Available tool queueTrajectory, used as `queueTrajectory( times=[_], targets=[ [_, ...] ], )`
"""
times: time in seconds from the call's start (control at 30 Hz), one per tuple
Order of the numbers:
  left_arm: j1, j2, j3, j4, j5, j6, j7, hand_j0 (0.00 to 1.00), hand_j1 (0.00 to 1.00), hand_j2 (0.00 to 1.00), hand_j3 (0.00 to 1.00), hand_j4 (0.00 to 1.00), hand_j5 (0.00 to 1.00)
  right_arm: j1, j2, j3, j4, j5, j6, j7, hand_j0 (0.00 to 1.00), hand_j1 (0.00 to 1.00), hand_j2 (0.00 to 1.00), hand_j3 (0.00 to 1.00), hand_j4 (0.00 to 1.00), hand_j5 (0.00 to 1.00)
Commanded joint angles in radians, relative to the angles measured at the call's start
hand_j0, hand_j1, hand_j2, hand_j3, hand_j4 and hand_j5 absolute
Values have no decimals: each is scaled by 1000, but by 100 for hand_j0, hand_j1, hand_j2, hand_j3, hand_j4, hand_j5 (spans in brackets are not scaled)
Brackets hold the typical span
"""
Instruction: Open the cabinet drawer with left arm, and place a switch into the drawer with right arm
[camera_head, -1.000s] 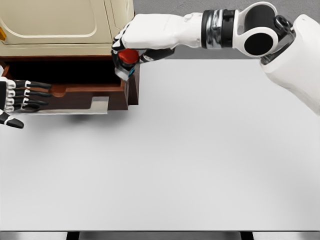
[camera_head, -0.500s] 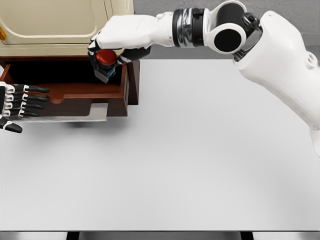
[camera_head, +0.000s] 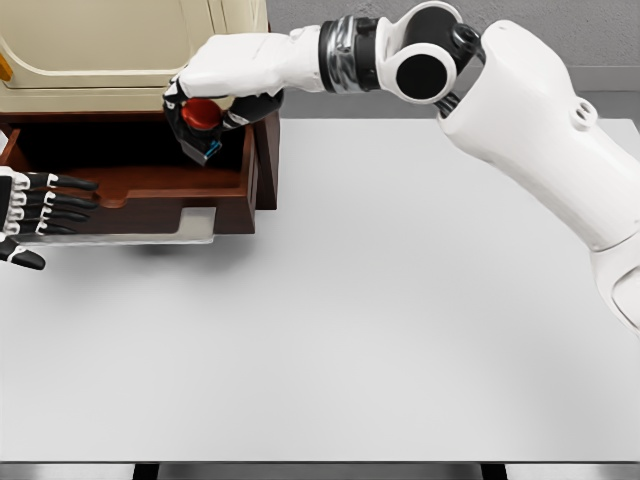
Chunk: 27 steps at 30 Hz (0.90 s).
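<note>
A head-camera view looks down on a plain white table (camera_head: 380, 330). At the top left stands a cream cabinet (camera_head: 110, 50) with its dark wooden drawer (camera_head: 150, 190) pulled open toward the viewer. The right hand (camera_head: 215, 95), on a white arm reaching in from the right, hangs above the right end of the open drawer. Its fingers are curled around a switch (camera_head: 202, 122), a small grey box with a round red button on top and a touch of blue at its lower edge. The switch is held in the air, over the drawer's cavity and just inside its right wall, not yet resting on anything.

The left hand (camera_head: 35, 215) shows at the left edge, level with the drawer front, fingers stretched out straight and holding nothing.

To finish this step well, the right hand likely needs to lower the switch down into the cavity, keeping clear of the right wall and the cabinet's underside above, and loosen its fingers only when the switch is close to the drawer floor, so it does not drop or tip.

The drawer's inside is in deep shadow, so its floor and depth are hard to judge. The fingers cover much of the switch. The left arm is cut off by the frame, and whether its fingertips touch the drawer cannot be told
</note>
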Motion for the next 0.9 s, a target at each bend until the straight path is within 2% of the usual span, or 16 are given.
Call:
queueTrajectory(
  times=[0.0, 0.23, 0.3, 0.37, 0.4, 0.43, 0.5, 0.63, 0.7, 0.77, 0.87],
  targets=[
    [0, 0, -9, -1, -13, 5, 1, 100, 100, 100, 100, 100, 100, 0, 4, -1, 13, 3, 13, -1, 100, 100, 100, 100, 100, 100],
    [0, 0, 8, -1, -13, 5, 1, 100, 100, 100, 100, 100, 100, 2, -5, -11, -3, 3, -7, -1, 100, 100, 100, 100, 100, 100],
    [0, 0, 10, 1, -13, 5, 1, 100, 100, 100, 100, 100, 100, 6, -24, -11, -59, 3, -10, -1, 100, 100, 100, 100, 100, 100],
    [0, 0, 10, -1, -13, 5, 1, 100, 100, 100, 100, 100, 100, 15, -111, -21, -150, -3, -71, -1, 100, 100, 100, 100, 100, 100],
    [0, 0, 11, 1, -13, 5, 1, 100, 100, 100, 100, 100, 100, 18, -157, -24, -173, -5, -120, -1, 100, 100, 100, 100, 100, 100],
    [0, 0, 11, 1, -15, 5, 1, 100, 100, 100, 100, 100, 100, 44, -208, -41, -182, -29, -208, -1, 100, 100, 100, 100, 100, 100],
    [0, 0, 25, 1, -15, 5, 1, 100, 100, 100, 100, 100, 100, 101, -330, -96, -180, -137, -227, -1, 100, 100, 100, 100, 100, 100],
    [0, 0, 27, 1, -15, 5, 1, 95, 95, 95, 95, 95, 95, 212, -536, -158, -174, -250, -227, -1, 100, 100, 100, 100, 100, 100],
    [0, 0, 27, -1, -15, 5, 1, 95, 95, 95, 95, 95, 95, 256, -581, -195, -153, -260, -227, -1, 100, 100, 100, 100, 100, 100],
    [0, 0, 47, -1, -15, 5, 1, 96, 96, 96, 96, 96, 96, 288, -581, -192, -90, -257, -227, -1, 100, 100, 100, 100, 100, 100],
    [0, -1, 63, -1, -15, 5, 1, 96, 96, 96, 96, 96, 96, 327, -582, -193, -78, -257, -227, -1, 100, 100, 100, 100, 100, 100]
  ],
)
